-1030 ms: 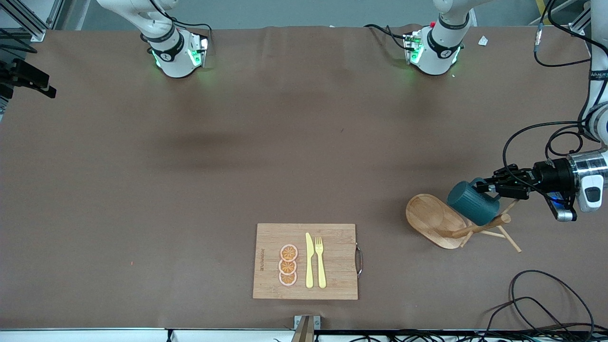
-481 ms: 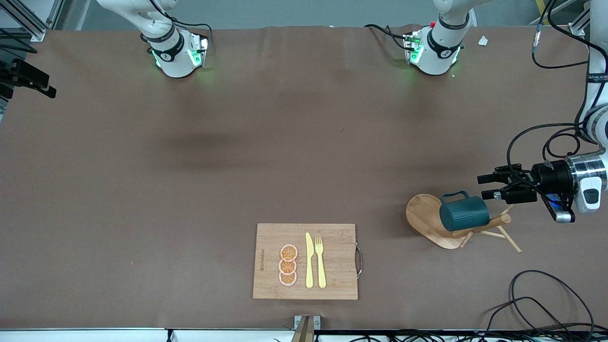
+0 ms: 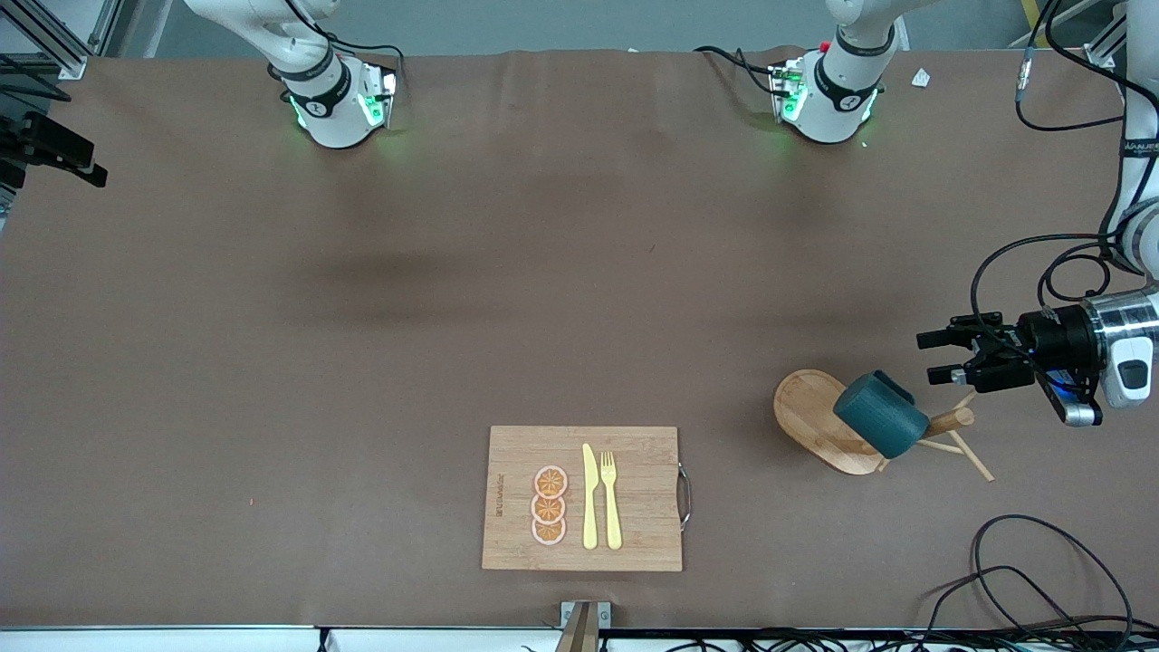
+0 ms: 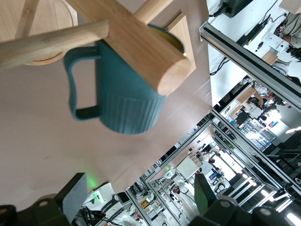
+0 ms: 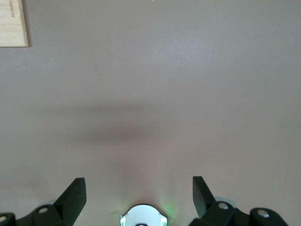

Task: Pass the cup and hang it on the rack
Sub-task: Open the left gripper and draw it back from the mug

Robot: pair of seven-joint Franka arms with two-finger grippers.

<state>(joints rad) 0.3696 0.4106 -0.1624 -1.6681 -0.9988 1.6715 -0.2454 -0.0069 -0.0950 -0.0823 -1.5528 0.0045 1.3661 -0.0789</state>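
Observation:
The dark teal cup point(image 3: 880, 415) hangs, its handle free, on a peg of the light wooden rack point(image 3: 815, 417), tilted, its body over the rack's oval base. In the left wrist view the cup point(image 4: 127, 94) hangs under the peg point(image 4: 51, 40) beside the post point(image 4: 136, 44). My left gripper point(image 3: 927, 357) is open and empty, apart from the cup, toward the left arm's end of the table; its fingers point(image 4: 75, 197) are spread wide. My right gripper point(image 5: 138, 193) is open and empty over bare table and shows at the left edge of the front view.
A bamboo cutting board point(image 3: 634, 498) with a yellow knife, a fork and orange slices lies near the table's front edge; its corner shows in the right wrist view point(image 5: 13, 23). Loose cables point(image 3: 1041, 580) lie near the front corner at the left arm's end.
My left gripper let go of the cup and drew back toward the left arm's end. The cup dropped onto the peg and swung there.

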